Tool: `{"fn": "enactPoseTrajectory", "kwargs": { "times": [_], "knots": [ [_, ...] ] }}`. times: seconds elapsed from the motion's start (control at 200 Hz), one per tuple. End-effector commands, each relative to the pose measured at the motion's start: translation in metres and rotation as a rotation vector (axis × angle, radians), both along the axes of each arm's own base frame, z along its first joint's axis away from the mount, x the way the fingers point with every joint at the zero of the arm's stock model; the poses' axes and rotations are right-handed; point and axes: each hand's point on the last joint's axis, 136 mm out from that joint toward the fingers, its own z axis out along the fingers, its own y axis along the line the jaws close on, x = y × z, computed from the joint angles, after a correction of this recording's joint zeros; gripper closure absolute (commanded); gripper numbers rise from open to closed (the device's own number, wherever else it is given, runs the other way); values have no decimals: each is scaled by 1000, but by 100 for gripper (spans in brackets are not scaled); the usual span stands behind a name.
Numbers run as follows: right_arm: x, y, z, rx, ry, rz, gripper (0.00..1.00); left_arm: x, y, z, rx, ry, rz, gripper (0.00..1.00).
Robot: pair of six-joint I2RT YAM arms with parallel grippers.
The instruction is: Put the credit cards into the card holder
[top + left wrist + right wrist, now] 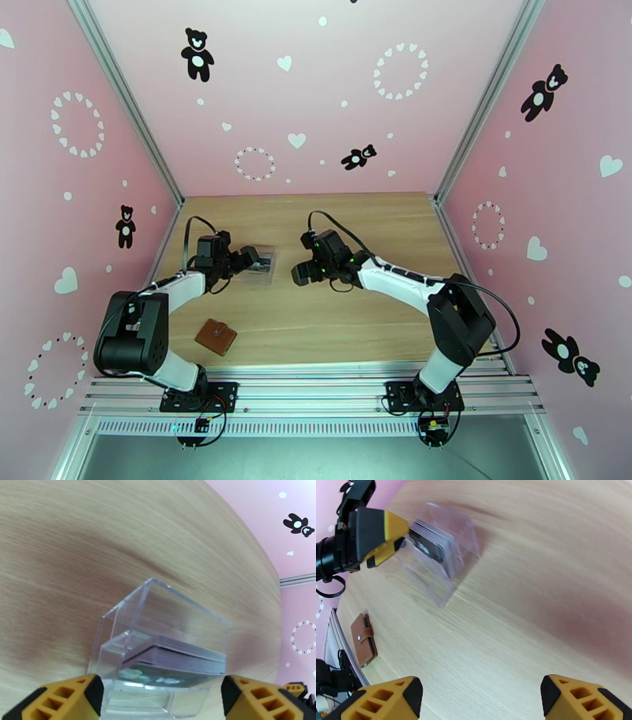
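Note:
The credit cards [173, 655] form a dark stack inside a clear plastic box [158, 614] lying on the wooden table [355, 229]. My left gripper [162, 703] is open, and its yellow fingers [71, 697] stand on either side of the box's near end with gaps showing. From above, the left gripper [251, 256] sits at the box [262, 267]. My right gripper [299, 275] hangs open just right of the box with nothing in it. In the right wrist view the right gripper [478, 697] faces the cards [434, 547]. The brown card holder [216, 337] lies folded shut near the front left.
Pink walls with metal corner posts close off the table at the back and sides. An aluminium rail [316, 387] runs along the front edge. The card holder [363, 640] lies close to that front edge, beside the left arm's base.

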Motion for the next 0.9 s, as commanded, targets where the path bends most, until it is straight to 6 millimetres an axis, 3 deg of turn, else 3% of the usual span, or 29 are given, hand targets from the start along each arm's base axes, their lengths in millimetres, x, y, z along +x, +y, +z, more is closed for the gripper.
{"fn": "enactPoseTrajectory", "kwargs": {
  "times": [0.0,0.135,0.235,0.485,0.636,0.896],
  "knots": [
    [11,20,7,-62,-19,156,18,-20,14,15,48,27,79,15],
    [42,45,12,-89,-42,246,26,-45,32,34,91,46,169,15],
    [58,69,10,-48,-23,319,32,-61,33,48,67,36,190,14],
    [89,109,-23,-10,14,386,37,-77,21,66,-26,7,184,15],
    [100,117,-41,1,22,373,40,-80,20,69,-29,7,179,15],
    [103,122,-67,7,75,351,45,-81,20,67,-24,4,177,15]
  ]
}}
